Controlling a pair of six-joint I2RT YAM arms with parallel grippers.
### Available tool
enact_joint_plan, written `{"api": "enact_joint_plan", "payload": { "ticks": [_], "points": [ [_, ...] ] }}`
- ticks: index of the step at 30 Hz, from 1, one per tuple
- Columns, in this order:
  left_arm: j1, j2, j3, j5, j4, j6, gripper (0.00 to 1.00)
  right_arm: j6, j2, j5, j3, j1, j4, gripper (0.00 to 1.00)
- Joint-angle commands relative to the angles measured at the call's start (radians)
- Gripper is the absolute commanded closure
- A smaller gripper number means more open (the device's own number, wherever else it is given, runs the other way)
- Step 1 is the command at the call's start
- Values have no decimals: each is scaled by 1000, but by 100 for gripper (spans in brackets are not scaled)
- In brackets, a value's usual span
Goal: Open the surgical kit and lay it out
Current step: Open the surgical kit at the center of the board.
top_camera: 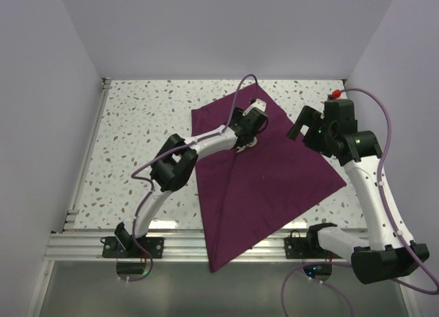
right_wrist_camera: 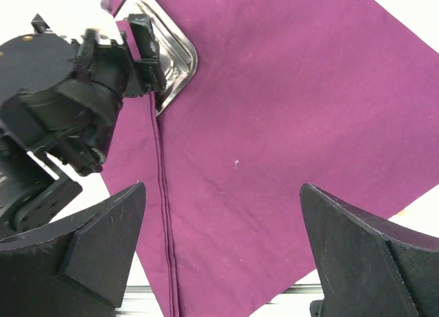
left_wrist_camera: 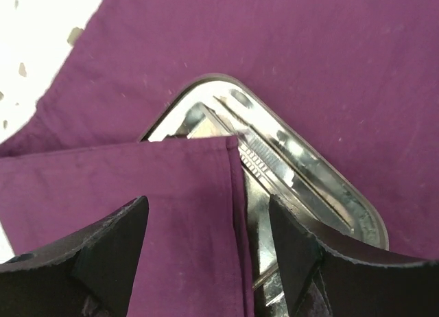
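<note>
Your left jaws stand open over a flap of cloth wrap [left_wrist_camera: 309,49] half-covering the steel tray [left_wrist_camera: 324,171]; your right jaws hover wide open above the wrap.

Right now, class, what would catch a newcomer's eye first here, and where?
The big dark purple cloth wrap lies spread across the middle of the speckled white table, one corner hanging over the near edge. Towards its far side, a shiny rectangular steel tray peeks from under a folded flap, the left gripper open over it.
</note>
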Motion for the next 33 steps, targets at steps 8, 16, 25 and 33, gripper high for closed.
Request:
{"api": "enact_joint_plan", "payload": {
  "ticks": [8, 16, 25, 33],
  "points": [
    [36, 60, 43, 31, -88, -88, 31, -31, 58, -14, 53, 34, 26, 2],
    [66, 84, 35, 93, -96, -119, 43, -32, 80, -10, 54, 42, 38, 2],
    [82, 72, 24, 133, -84, -108, 100, -29, 106, -8, 56, 42, 52, 2],
    [94, -102, -65, 160, -44, -64, 100, -23, 116, 4, 53, 42, 61, 2]
  ]
}}
